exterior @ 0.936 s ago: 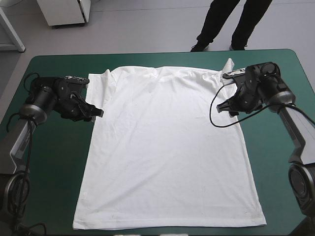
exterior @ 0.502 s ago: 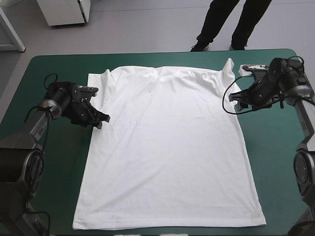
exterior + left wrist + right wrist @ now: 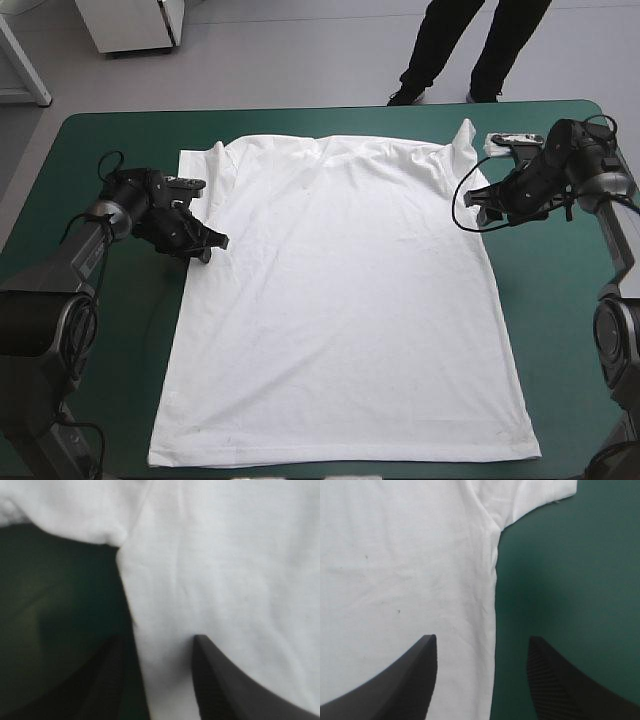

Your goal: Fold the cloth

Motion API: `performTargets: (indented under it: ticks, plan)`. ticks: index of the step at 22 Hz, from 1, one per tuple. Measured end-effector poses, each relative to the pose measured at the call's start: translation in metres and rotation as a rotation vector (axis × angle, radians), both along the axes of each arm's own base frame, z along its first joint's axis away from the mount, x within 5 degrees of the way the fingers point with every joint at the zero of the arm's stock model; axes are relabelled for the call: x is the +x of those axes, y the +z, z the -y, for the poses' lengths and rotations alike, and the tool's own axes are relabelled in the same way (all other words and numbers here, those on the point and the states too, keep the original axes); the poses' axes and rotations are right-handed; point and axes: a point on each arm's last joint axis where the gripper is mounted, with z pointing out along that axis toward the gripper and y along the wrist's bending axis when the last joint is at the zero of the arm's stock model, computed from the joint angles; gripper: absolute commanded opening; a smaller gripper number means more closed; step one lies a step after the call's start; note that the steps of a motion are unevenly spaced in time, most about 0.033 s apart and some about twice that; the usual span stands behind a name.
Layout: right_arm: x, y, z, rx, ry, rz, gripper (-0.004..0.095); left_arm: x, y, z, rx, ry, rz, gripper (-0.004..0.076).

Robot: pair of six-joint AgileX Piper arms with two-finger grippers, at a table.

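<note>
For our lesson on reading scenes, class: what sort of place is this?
Probably a robotics test bench: a teal-green table, a white T-shirt spread flat on it, and the left end effector and right end effector, both open, at the shirt's side edges.

**Right gripper at the T-shirt's side edge**

We record the right gripper (image 3: 482,640) with its black fingers (image 3: 412,677) standing well apart. The T-shirt (image 3: 405,565) lies flat. Its side edge runs between the fingers and on ahead of the gripper to the armpit. We note one finger over white cloth, the other over the teal-green cover (image 3: 570,590). Farther ahead the sleeve (image 3: 535,495) spreads out over the cover. Two small dark specks (image 3: 398,611) mark the cloth ahead of the first finger.
</note>
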Motion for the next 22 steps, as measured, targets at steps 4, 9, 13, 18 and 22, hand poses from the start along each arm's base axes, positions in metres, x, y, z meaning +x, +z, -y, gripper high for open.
performTargets:
  ticks: [4, 9, 13, 18, 22]
  plan:
    - [0.002, -0.002, 0.000, -0.002, 0.010, 0.001, 0.0487, 0.002, -0.002, 0.000, 0.002, -0.008, -0.001, -0.0021]
    - [0.010, -0.018, 0.003, -0.032, 0.021, -0.037, 0.0486, 0.004, -0.003, -0.002, 0.000, -0.032, 0.002, -0.0022]
    - [0.020, -0.028, 0.002, -0.039, 0.026, -0.054, 0.0486, 0.004, -0.002, 0.001, -0.030, -0.046, 0.001, -0.0022]
    - [0.033, -0.036, -0.017, -0.058, 0.081, -0.058, 0.0486, 0.003, -0.002, 0.002, -0.046, -0.060, 0.001, -0.0022]
    - [0.037, -0.049, -0.029, -0.077, 0.117, -0.093, 0.0486, 0.003, -0.002, 0.003, -0.054, -0.066, 0.002, -0.0022]
